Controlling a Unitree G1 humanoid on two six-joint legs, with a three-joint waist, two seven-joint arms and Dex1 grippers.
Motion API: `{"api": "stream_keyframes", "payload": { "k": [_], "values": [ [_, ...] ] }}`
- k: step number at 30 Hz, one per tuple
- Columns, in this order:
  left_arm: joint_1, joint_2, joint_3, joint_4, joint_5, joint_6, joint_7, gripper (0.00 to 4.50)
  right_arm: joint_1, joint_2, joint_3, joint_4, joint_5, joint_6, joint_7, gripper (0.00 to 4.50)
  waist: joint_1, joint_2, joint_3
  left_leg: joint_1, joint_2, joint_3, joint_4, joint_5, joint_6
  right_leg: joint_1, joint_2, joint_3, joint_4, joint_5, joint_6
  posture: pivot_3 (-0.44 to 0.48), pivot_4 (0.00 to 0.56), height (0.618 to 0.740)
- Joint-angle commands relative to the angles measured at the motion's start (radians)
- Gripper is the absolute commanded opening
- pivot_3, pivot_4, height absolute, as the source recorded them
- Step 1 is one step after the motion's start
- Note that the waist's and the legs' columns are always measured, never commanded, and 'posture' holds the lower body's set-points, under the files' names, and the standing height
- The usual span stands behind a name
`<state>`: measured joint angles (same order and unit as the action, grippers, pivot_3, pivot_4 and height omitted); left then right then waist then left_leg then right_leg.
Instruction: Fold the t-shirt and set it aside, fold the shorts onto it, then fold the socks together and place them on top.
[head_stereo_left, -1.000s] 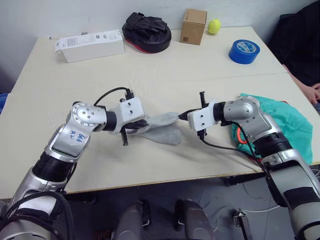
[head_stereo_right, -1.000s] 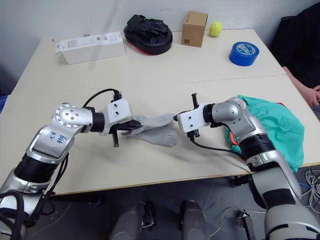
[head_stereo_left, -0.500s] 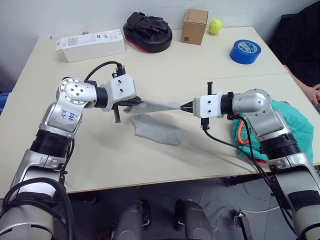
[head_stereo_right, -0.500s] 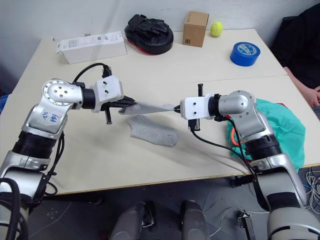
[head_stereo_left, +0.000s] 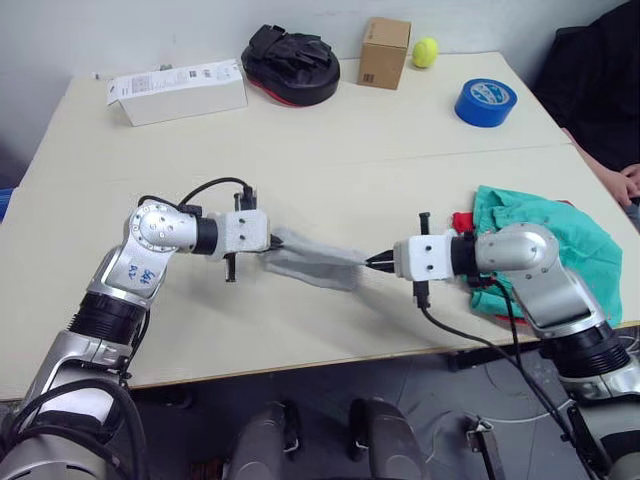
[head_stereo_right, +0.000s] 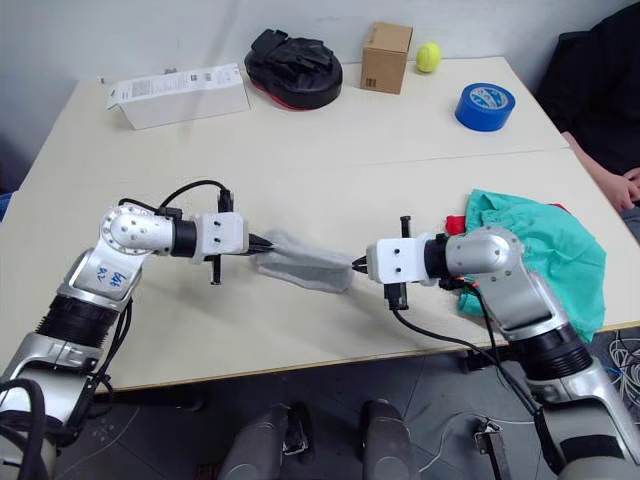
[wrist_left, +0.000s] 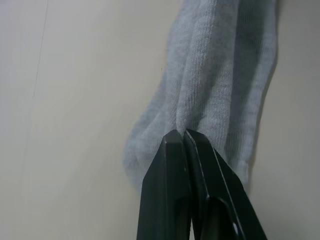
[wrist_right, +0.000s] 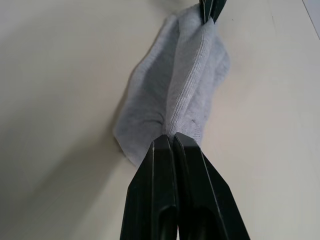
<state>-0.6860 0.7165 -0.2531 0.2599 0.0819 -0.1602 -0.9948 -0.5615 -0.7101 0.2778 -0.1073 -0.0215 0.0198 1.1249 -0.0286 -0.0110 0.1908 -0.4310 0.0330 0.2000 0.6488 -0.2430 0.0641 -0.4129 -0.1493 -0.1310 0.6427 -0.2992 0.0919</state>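
The light grey socks (head_stereo_left: 312, 264) lie near the table's front middle, one stretched lengthwise on top of the other. My left gripper (head_stereo_left: 268, 243) is shut on the upper sock's left end, seen close up in the left wrist view as sock (wrist_left: 220, 75) pinched at the gripper (wrist_left: 181, 134). My right gripper (head_stereo_left: 378, 262) is shut on the right end of that sock (wrist_right: 175, 90), low over the table. The teal shorts (head_stereo_right: 550, 250) are bunched at the right edge, over the red t-shirt (head_stereo_right: 455, 224), of which a small corner peeks out.
Along the far edge of the table (head_stereo_left: 330, 150) stand a white carton (head_stereo_left: 177, 90), a black pouch (head_stereo_left: 290, 64), a cardboard box (head_stereo_left: 385, 39), a yellow-green ball (head_stereo_left: 426, 51) and a blue tape roll (head_stereo_left: 486, 101). A person's hand (head_stereo_left: 625, 185) rests at the right edge.
Both grippers have moved toward the front with the stretched sock, laying it on the other sock; half a second ago it hung taut above the table.
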Motion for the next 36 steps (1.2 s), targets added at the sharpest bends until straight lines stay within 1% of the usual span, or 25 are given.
{"api": "stream_keyframes", "payload": {
  "k": [1, 3, 6, 10, 13, 16, 18, 20, 23, 24, 27, 30, 33, 36],
  "values": [
    [0.011, 0.001, 0.015, 0.018, 0.019, -0.047, 0.022, 0.0, 0.003, 0.007, -0.002, -0.022, -0.006, 0.01, -0.013, 0.04, 0.003, 0.0, 0.0, 0.0, -0.001, 0.0, 0.0, -0.001, -0.001, 0.0, -0.001, 0.0, 0.0, 0.0, 0.0, 0.0, 0.15, 0.74],
    [-0.004, -0.005, 0.019, 0.025, 0.017, -0.052, 0.022, 0.0, 0.0, 0.013, 0.002, -0.02, -0.008, 0.013, -0.014, 0.04, 0.003, 0.0, 0.0, -0.001, -0.001, -0.001, 0.0, -0.001, 0.0, 0.0, -0.001, 0.0, 0.0, 0.0, 0.0, 0.0, 0.15, 0.74],
    [-0.059, -0.019, 0.03, 0.049, 0.012, -0.058, 0.023, 0.0, -0.007, 0.018, 0.005, -0.015, -0.01, 0.015, -0.009, 0.04, 0.002, 0.0, 0.0, -0.003, -0.001, -0.001, 0.001, 0.001, 0.003, -0.001, 0.0, -0.001, 0.0, 0.0, 0.0, 0.0, 0.15, 0.74],
    [-0.131, -0.028, 0.034, 0.098, 0.009, -0.067, 0.009, 0.0, -0.018, 0.023, 0.004, -0.013, -0.009, 0.025, -0.008, 0.04, 0.001, 0.0, 0.0, -0.004, 0.0, -0.001, 0.001, 0.001, 0.003, -0.001, 0.0, -0.003, 0.0, 0.0, 0.0, 0.0, 0.15, 0.74],
    [-0.22, -0.033, 0.037, 0.17, 0.011, -0.104, 0.001, 0.0, -0.025, 0.019, -0.004, -0.021, 0.0, 0.041, -0.003, 0.04, 0.001, 0.0, 0.0, -0.004, 0.0, -0.001, 0.001, 0.001, 0.004, -0.002, 0.001, -0.004, 0.0, 0.0, 0.0, 0.0, 0.15, 0.74],
    [-0.304, -0.05, 0.038, 0.254, 0.01, -0.156, 0.001, 0.0, -0.021, 0.018, -0.005, -0.028, 0.003, 0.049, -0.003, 0.04, 0.001, 0.0, 0.0, -0.004, 0.0, -0.001, 0.002, 0.002, 0.004, -0.002, 0.002, -0.005, 0.0, 0.0, 0.0, 0.0, 0.15, 0.74],
    [-0.346, -0.067, 0.033, 0.31, 0.018, -0.22, 0.015, 0.0, -0.017, 0.022, -0.001, -0.032, 0.0, 0.052, -0.01, 0.04, 0.001, 0.0, 0.0, -0.005, -0.001, -0.001, 0.002, 0.002, 0.004, -0.002, 0.003, -0.005, 0.0, 0.0, 0.001, 0.0, 0.15, 0.74],
    [-0.362, -0.087, 0.026, 0.358, 0.032, -0.314, 0.043, 0.0, -0.014, 0.026, 0.002, -0.036, -0.004, 0.057, -0.019, 0.04, 0.001, 0.0, 0.0, -0.005, -0.001, -0.001, 0.002, 0.002, 0.005, -0.002, 0.003, -0.005, 0.0, 0.0, 0.001, 0.0, 0.15, 0.74],
    [-0.342, -0.098, 0.016, 0.401, 0.071, -0.451, 0.096, 0.0, -0.012, 0.027, 0.002, -0.042, -0.006, 0.065, -0.026, 0.04, 0.0, 0.0, 0.0, -0.005, -0.001, -0.001, 0.002, 0.002, 0.005, -0.002, 0.002, -0.005, 0.0, 0.0, 0.001, 0.0, 0.15, 0.74],
    [-0.322, -0.095, 0.016, 0.403, 0.073, -0.466, 0.096, 0.0, -0.011, 0.026, 0.001, -0.045, -0.005, 0.068, -0.026, 0.04, -0.001, 0.0, 0.0, -0.005, -0.001, -0.001, 0.003, 0.002, 0.005, -0.002, 0.002, -0.005, 0.001, 0.0, 0.001, 0.0, 0.15, 0.74],
    [-0.255, -0.072, 0.018, 0.381, 0.062, -0.484, 0.069, 0.0, -0.011, 0.024, 0.0, -0.051, -0.006, 0.076, -0.03, 0.04, -0.007, 0.0, 0.0, -0.004, 0.0, -0.001, 0.002, 0.002, 0.005, -0.002, 0.002, -0.005, 0.001, 0.0, 0.001, 0.0, 0.15, 0.74],
    [-0.15, -0.038, 0.024, 0.295, 0.049, -0.487, 0.056, 0.0, -0.005, 0.02, -0.004, -0.065, 0.005, 0.087, -0.024, 0.04, -0.008, 0.0, 0.0, -0.005, 0.0, 0.0, 0.002, 0.002, 0.005, -0.003, 0.002, -0.005, 0.001, 0.0, 0.001, 0.0, 0.15, 0.74],
    [-0.046, -0.016, 0.013, 0.239, 0.073, -0.505, 0.069, 0.0, 0.003, 0.021, -0.004, -0.078, 0.027, 0.1, -0.009, 0.04, -0.005, 0.0, 0.0, -0.005, 0.0, 0.0, 0.002, 0.002, 0.005, -0.003, 0.001, -0.005, 0.001, 0.0, 0.001, 0.0, 0.15, 0.74],
    [0.008, -0.016, 0.01, 0.218, 0.098, -0.499, 0.09, 0.0, 0.011, 0.023, 0.005, -0.087, 0.039, 0.101, 0.006, 0.04, 0.002, 0.0, 0.0, -0.005, 0.0, -0.001, 0.003, 0.002, 0.005, -0.003, 0.001, -0.005, 0.001, 0.0, 0.001, 0.0, 0.15, 0.74]
  ]
}}
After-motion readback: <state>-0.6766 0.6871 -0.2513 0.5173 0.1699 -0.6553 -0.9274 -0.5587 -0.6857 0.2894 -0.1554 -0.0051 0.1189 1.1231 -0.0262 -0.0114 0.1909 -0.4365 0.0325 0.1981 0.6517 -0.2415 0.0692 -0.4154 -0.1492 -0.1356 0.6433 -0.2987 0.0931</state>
